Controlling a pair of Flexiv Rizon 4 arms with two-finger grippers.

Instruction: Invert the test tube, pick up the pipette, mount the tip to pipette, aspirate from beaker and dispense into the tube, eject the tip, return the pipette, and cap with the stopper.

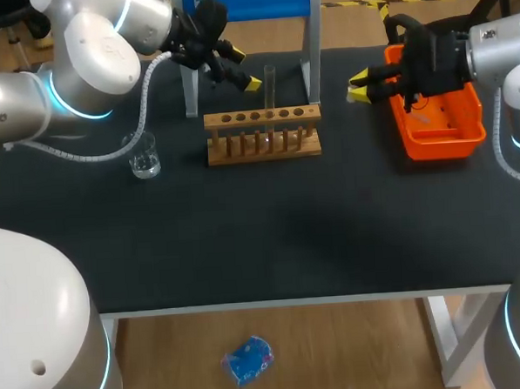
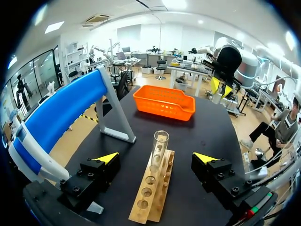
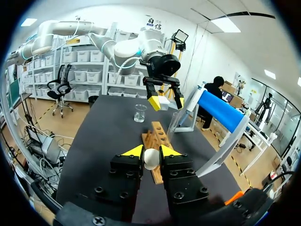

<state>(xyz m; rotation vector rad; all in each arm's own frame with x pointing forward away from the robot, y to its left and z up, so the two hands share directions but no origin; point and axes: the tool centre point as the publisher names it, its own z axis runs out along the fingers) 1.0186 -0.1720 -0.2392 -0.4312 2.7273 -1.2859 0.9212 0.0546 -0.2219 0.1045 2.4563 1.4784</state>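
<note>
Clamped between the fingers of the right gripper (image 3: 150, 151) is a white stopper (image 3: 150, 159), held above the surface (image 1: 262, 238) beside the orange basket (image 1: 440, 137). The left gripper (image 2: 155, 157) hangs released, with the test tube (image 2: 160, 143) upright in the wooden rack (image 2: 150, 197) just ahead. A skewed grasp could tip or crack the glass. The beaker (image 1: 143, 155) stands apart, and the blue stand (image 2: 61, 113) crowds the left arm's side.

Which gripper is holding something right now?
The right gripper: shut on a white stopper between its yellow tips. The left gripper stands open, gripping nothing.
</note>
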